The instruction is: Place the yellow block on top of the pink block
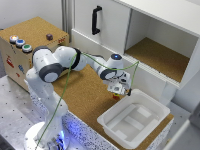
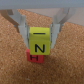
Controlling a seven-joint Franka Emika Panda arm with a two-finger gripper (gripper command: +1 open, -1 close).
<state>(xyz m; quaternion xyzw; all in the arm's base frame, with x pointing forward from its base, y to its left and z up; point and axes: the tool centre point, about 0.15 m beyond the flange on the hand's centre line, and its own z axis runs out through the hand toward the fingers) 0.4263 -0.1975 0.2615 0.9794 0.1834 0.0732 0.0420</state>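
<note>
In the wrist view the yellow block [image 2: 40, 42], a yellow-green cube marked "N", sits between my gripper's [image 2: 40, 35] two fingers, which press against its sides. It is held above the pink block [image 2: 34, 56], a red cube marked "H" that lies on the cork surface and is slightly offset beneath it. In the exterior view my gripper [image 1: 118, 91] points down at the cork, close to the white tray's far corner. The two cubes are small there but can be made out.
A white tray [image 1: 155, 107] stands on the cork mat just beside the gripper. A white cabinet with an open compartment [image 1: 160, 55] is behind it. A cork-topped wooden box with buttons [image 1: 30, 40] is at the exterior view's left.
</note>
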